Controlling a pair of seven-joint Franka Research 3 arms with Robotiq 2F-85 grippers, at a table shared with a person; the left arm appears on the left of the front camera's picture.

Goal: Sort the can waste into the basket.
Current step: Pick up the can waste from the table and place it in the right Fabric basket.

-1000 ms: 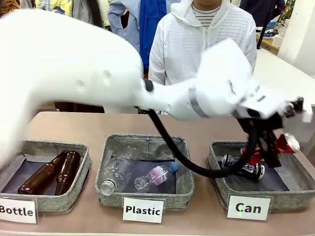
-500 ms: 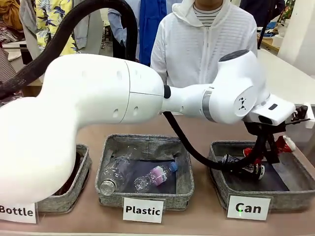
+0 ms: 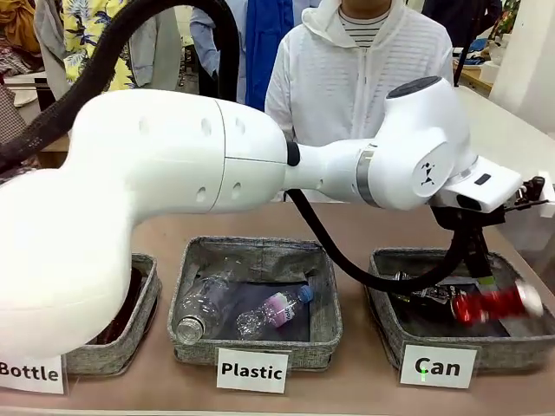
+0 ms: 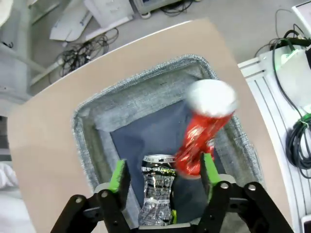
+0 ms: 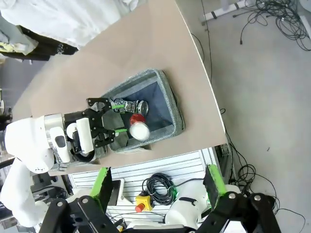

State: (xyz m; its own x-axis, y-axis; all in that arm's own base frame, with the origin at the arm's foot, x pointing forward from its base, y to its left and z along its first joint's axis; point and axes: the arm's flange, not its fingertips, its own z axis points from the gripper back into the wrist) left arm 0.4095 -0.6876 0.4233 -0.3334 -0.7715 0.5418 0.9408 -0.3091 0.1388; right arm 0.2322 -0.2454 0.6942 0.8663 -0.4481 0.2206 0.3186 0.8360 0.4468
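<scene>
The left gripper's fingers (image 4: 118,175) stand spread and empty at the bottom of the left wrist frame, the red can (image 4: 200,141) loose and blurred between them over the "Can" basket (image 4: 121,104). The black can (image 4: 156,187) lies on its floor below. The right gripper (image 5: 158,187) is wide open, empty. Best hold the arm over the basket until the can settles, then lift straight clear.

Glossy metal can (image 4: 201,138), woven cloth basket (image 4: 141,94)

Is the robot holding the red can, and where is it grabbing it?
No. The left end effector is open over the basket, and the red can looks loose, blurred. The right end effector holds nothing.
</scene>
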